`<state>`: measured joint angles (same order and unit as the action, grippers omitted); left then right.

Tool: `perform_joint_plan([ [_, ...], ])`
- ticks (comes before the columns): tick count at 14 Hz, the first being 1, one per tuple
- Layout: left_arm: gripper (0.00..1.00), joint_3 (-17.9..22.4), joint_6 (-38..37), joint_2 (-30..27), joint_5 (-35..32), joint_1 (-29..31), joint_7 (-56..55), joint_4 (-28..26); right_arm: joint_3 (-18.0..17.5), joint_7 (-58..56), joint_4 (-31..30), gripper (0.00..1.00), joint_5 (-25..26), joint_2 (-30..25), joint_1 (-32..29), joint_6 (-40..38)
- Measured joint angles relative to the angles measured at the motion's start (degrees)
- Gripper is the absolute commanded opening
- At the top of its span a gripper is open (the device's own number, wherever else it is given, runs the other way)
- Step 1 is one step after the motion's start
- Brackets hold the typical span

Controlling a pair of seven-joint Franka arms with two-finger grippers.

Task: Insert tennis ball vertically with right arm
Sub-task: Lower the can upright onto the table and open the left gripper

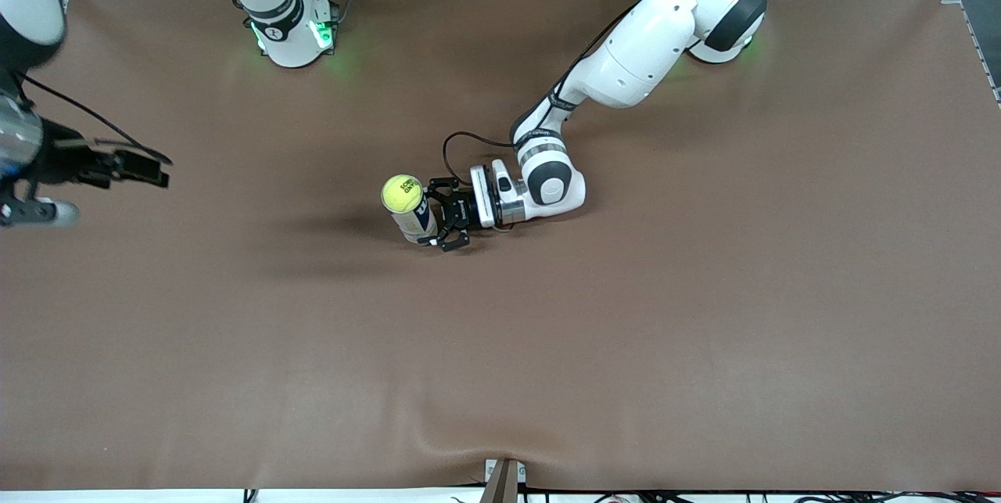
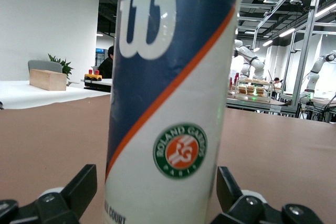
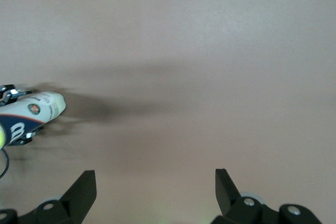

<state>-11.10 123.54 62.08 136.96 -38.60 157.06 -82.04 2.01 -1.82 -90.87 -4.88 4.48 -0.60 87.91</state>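
A Wilson Roland Garros ball can (image 2: 168,98), tennis ball (image 1: 401,193) on top, stands between the left hand's (image 1: 439,215) spread fingers; the right hand (image 3: 156,192) hangs spread over the counter (image 1: 704,315).

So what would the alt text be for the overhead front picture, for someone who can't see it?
A tennis ball sits atop an upright can mid-table, the left gripper open around the can. The right gripper hangs open above the right arm's end of the brown table.
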Motion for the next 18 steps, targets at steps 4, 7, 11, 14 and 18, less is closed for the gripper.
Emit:
perform_joint_plan([
  [4, 1.00, 0.0, 0.0, -1.6, 0.0, 0.1, -0.1, -2.3, -0.6, -2.2, 1.2, 1.00, 0.1, -2.5, 0.1, 0.1],
  [7, 1.00, 0.1, 0.1, -4.3, 0.0, 0.4, -0.2, -6.3, -0.6, -2.9, 2.9, 1.00, 0.2, -2.6, 0.0, -1.9],
  [11, 1.00, 0.2, 0.2, -7.6, 0.0, 1.5, -0.2, -11.3, -0.1, -2.6, 3.4, 1.00, 3.7, -3.5, -0.2, -3.3],
  [14, 1.00, 0.3, 0.2, -9.1, -2.1, 2.8, -1.0, -13.1, -0.4, 4.3, 3.4, 1.00, 3.7, -4.8, -0.2, -6.3],
  [18, 1.00, 0.2, 5.0, -16.0, -6.2, 4.3, -3.4, -19.3, -0.9, -0.2, 3.4, 1.00, 3.7, -5.1, 0.3, -4.6],
])
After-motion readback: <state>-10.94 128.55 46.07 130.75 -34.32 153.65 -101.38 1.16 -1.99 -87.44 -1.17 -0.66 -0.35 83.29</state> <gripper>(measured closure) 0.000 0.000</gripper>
